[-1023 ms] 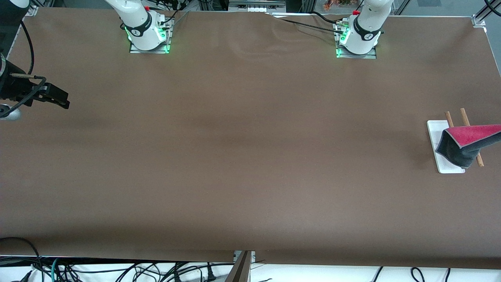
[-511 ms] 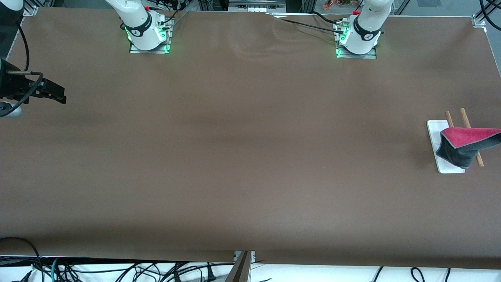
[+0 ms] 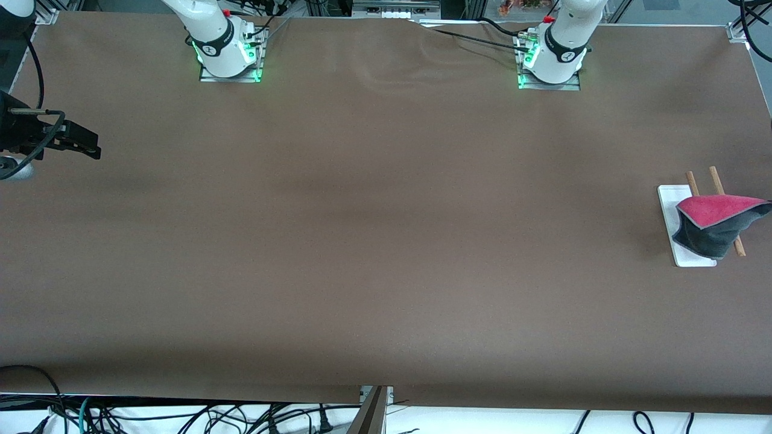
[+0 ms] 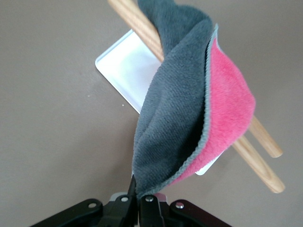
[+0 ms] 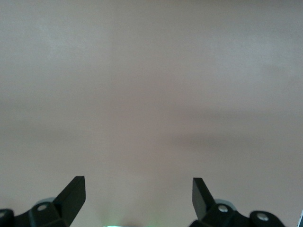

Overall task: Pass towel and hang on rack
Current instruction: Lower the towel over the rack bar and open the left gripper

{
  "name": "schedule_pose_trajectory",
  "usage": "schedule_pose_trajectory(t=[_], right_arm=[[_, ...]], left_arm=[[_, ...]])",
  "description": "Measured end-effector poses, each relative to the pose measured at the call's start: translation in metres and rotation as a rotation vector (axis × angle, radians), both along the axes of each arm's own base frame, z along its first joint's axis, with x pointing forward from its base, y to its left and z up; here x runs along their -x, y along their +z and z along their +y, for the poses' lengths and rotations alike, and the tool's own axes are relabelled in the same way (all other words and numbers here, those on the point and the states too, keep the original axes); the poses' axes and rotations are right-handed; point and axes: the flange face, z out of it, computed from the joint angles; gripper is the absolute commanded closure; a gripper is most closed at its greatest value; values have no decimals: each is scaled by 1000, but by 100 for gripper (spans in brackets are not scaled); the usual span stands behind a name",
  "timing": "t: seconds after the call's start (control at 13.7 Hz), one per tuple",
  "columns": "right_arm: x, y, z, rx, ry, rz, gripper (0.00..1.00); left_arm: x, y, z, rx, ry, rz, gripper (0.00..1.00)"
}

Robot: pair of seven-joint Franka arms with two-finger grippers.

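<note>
Lowered since the earlier frames: small pink fuzzy towel [image 3: 718, 212] with grey reverse, now sagging closer onto two brown wooden rods of white-based rack [image 3: 675, 232] at right edge of frame; draping likely under way. Left gripper [image 4: 142, 201] pinches towel's corner, fingers pressed together. Right gripper [image 3: 81, 143], fingers spread, has stayed near left edge, waiting. Brown tabletop [image 3: 374, 241]; cables along bottom edge.

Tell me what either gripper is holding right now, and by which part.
The left gripper is shut on the towel, pinching one corner while the cloth drapes over the rack rods. The right gripper is open over bare table and holds nothing.
</note>
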Motion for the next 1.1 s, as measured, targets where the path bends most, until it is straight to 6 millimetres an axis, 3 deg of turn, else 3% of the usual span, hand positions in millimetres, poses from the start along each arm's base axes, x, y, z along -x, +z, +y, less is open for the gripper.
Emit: schedule_pose_trajectory(t=[0.29,0.37,0.44,0.73,1.1], right_arm=[[-1,-2,0,-1,0,3,0],[-1,-2,0,-1,1,3,0],[-1,-2,1,-1,1,4,0],[-1,-2,2,-8,2,4,0],[-1,-2,2,-9,2,3,0]], left_arm=[[2,-22,2,14,6,12,100],[2,-24,3,11,7,8,60],[1,-27,3,11,7,8,1],[4,-27,7,8,15,4,0],[-3,-9,11,-14,14,-26,0]])
